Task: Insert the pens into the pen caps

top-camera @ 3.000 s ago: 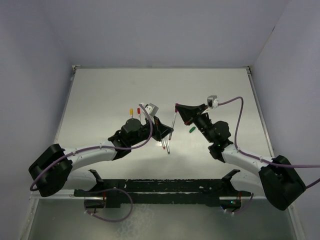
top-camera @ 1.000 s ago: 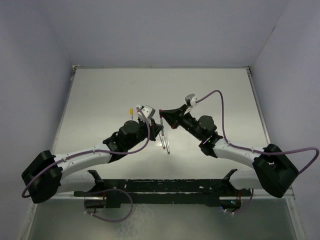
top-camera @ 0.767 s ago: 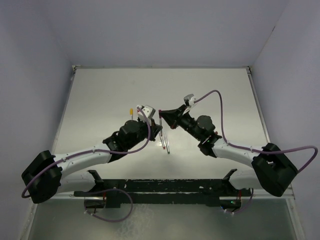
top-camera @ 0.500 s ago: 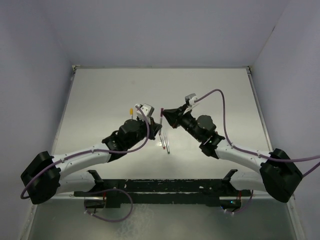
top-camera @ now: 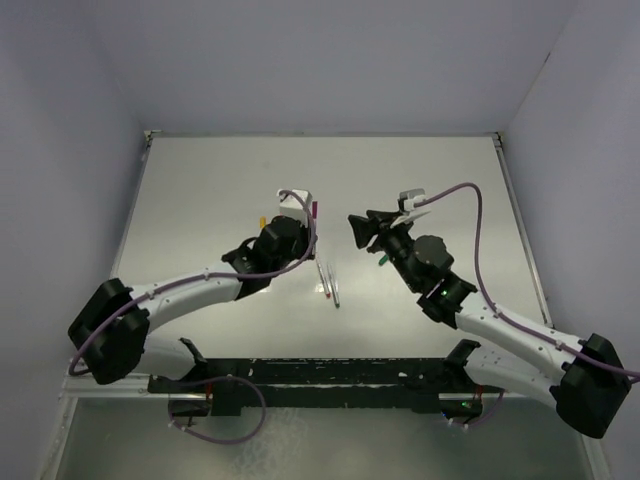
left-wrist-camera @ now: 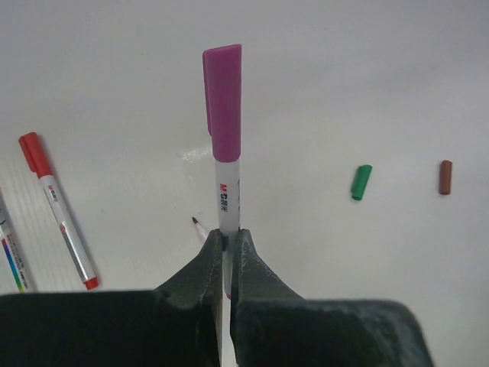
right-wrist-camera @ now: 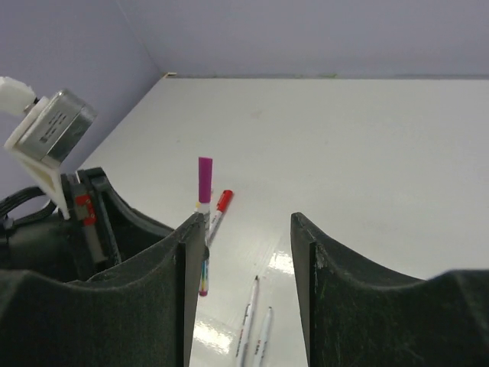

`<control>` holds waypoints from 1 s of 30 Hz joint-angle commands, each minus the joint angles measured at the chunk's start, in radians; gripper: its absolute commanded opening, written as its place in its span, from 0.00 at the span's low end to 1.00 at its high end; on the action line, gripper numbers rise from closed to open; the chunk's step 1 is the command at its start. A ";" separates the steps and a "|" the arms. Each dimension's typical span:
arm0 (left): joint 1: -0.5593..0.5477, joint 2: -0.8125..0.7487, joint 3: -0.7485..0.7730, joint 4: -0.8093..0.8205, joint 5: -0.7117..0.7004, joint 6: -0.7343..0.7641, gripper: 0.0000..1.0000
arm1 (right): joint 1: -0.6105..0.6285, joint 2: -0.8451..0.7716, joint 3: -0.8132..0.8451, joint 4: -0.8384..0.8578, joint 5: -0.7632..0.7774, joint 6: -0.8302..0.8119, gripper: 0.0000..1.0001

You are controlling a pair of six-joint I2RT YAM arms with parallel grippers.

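Pulled apart since 1 s ago: right end effector (right-wrist-camera: 246,223) backed off to the right, jaws wide open, holding nothing. Nearest, left end effector (left-wrist-camera: 225,243) clamped on lower barrel of thin white plastic pen (left-wrist-camera: 227,195), held upright w/ stubby purple plastic cap (left-wrist-camera: 223,99) seated on top. Prob. light, stiff, slick barrel; best pinched firmly mid-barrel. Farther out on white worktop (left-wrist-camera: 344,69): loose green cap (left-wrist-camera: 361,182), dark-red cap (left-wrist-camera: 446,177).

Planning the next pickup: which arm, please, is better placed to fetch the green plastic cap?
Probably right: the right tool is open near the green plastic cap; the left tool grips the purple-capped white pen.
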 commanded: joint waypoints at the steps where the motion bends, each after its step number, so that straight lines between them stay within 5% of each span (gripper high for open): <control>1: 0.101 0.135 0.137 -0.125 -0.003 -0.043 0.00 | 0.002 -0.035 0.032 -0.125 0.116 -0.015 0.51; 14: 0.205 0.442 0.399 -0.381 -0.024 -0.127 0.00 | 0.003 -0.036 0.006 -0.242 0.179 0.048 0.50; 30: 0.238 0.565 0.468 -0.478 -0.052 -0.197 0.03 | 0.003 0.030 0.006 -0.243 0.188 0.053 0.50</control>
